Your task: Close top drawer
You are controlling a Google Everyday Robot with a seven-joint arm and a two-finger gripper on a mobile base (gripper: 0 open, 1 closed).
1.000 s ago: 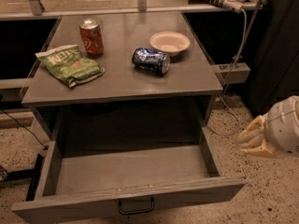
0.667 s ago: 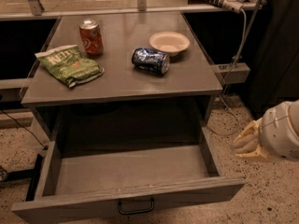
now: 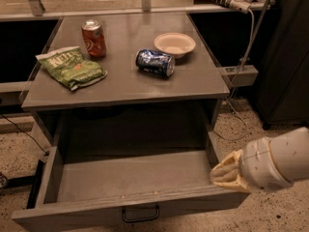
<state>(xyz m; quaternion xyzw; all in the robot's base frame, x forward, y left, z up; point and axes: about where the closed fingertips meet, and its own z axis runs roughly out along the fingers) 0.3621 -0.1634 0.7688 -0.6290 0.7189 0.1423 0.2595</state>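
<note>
The top drawer [image 3: 130, 178] stands wide open at 6 o'clock, its black handle [image 3: 140, 214] facing forward. The pincer [image 3: 227, 173] sits at 4 o'clock, at the drawer's right front corner; it is shut. On the worktop [image 3: 125, 88]: a red soda can [image 3: 93, 38] at 11 o'clock, a green chip bag [image 3: 72, 67] at 9, a blue can [image 3: 155, 63] lying on its side and a beige bowl [image 3: 175, 44] at 1.

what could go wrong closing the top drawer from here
The gripper is by the right front corner of the top drawer, far from the centre handle; a push there might skew and jam it. A hard shove could also jolt the blue can, lying on its side, into rolling.
</note>
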